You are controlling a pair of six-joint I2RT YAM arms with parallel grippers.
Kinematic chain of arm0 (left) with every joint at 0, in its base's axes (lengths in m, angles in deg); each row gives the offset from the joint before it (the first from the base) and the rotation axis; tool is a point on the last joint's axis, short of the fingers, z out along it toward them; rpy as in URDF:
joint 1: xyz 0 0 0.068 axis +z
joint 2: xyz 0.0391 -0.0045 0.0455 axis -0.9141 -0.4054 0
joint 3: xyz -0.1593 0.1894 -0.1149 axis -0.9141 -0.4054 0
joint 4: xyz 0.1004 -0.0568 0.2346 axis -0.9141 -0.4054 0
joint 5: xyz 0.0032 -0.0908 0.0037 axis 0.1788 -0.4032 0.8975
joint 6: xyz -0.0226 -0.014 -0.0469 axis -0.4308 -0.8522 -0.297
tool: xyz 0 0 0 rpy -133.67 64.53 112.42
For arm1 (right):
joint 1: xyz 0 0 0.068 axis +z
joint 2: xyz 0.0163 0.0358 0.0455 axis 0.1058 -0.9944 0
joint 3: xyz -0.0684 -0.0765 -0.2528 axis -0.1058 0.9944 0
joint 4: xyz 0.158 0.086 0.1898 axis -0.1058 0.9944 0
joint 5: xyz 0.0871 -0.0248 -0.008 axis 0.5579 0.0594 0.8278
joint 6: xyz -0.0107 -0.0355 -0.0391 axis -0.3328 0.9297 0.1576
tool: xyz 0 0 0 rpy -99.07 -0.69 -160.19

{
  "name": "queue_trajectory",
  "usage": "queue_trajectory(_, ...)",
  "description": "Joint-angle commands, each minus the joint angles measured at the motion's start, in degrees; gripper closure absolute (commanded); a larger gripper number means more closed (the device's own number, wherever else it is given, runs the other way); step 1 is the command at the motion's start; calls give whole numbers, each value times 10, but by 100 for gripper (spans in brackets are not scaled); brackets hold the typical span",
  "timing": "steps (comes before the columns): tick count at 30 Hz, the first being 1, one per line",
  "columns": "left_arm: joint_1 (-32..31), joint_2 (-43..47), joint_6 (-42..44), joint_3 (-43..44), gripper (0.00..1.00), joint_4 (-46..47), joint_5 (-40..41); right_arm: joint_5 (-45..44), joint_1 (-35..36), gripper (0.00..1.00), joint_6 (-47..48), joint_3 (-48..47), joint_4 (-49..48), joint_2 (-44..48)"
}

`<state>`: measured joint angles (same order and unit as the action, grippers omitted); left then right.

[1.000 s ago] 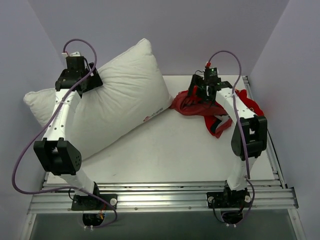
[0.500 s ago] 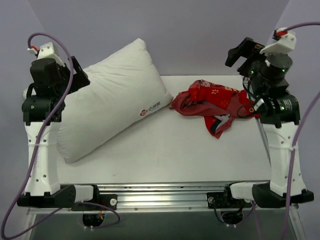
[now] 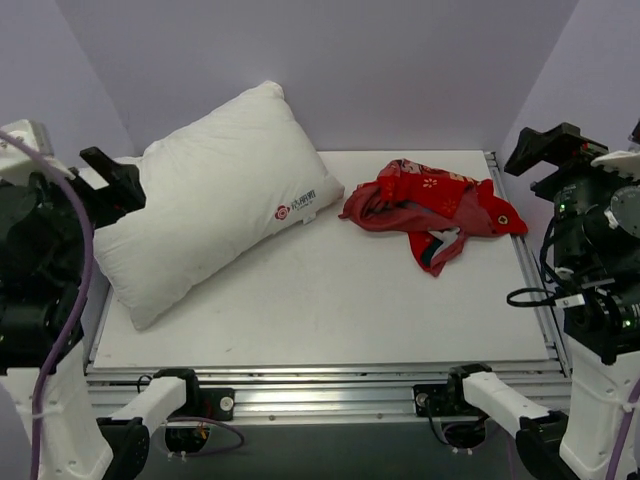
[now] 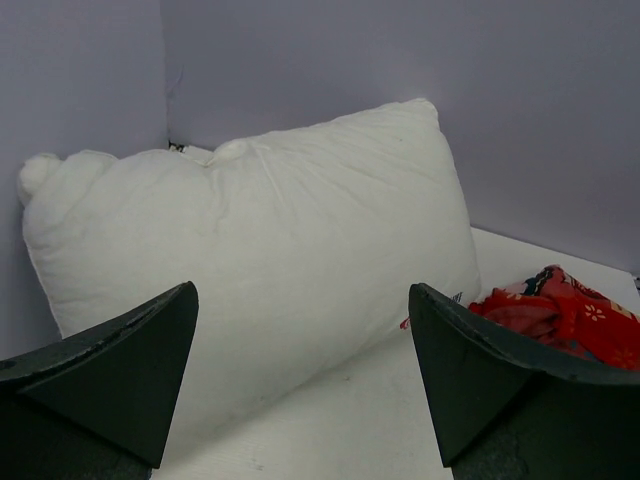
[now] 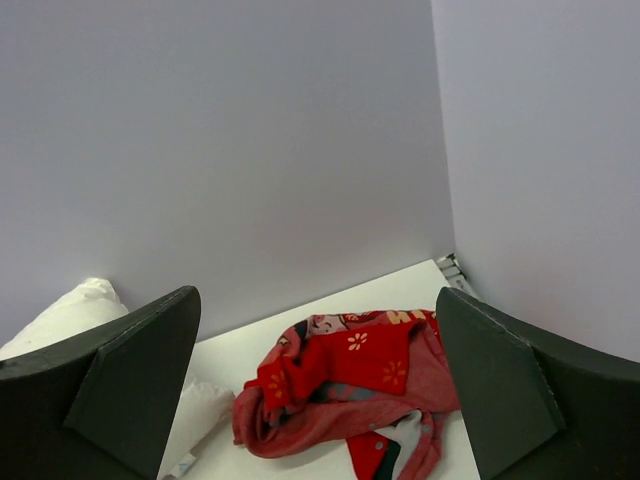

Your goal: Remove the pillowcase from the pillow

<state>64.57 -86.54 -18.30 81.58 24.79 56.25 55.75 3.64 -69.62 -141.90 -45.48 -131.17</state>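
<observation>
Right gripper (image 5: 315, 300) is hanging open and empty off the right edge of the table (image 3: 330, 310), nearer the crumpled bright red printed fabric pillowcase (image 3: 430, 205) lying far-right, apart from the plump white pillow (image 3: 215, 195), which the open left gripper (image 4: 300, 320) is facing.

The left arm (image 3: 45, 260) stands folded and raised high at the far left, its wrist lifted and aimed inward and slightly down. The left gripper (image 4: 302, 300) has its jaws spread wide, with nothing between them. The right arm (image 3: 600, 270) stands folded and raised the same way at the far right. The right gripper (image 5: 318, 300) also gapes wide and grips nothing.
</observation>
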Motion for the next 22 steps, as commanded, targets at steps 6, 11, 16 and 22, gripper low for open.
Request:
queue_trajectory(6, -8, 77, 52, 84, 6, -59, 58, -45, 11, 0, 51, 63, -66, 111)
queue_trajectory(11, -24, 106, 58, 85, 6, -75, 82, -73, 42, 1, 73, 78, -73, 141)
queue_trajectory(16, -35, 116, 61, 96, 6, -82, 91, -85, 51, 1, 77, 78, -66, 143)
queue_trajectory(22, -45, 128, 67, 105, 6, -83, 113, -86, 52, 1, 77, 80, -64, 142)
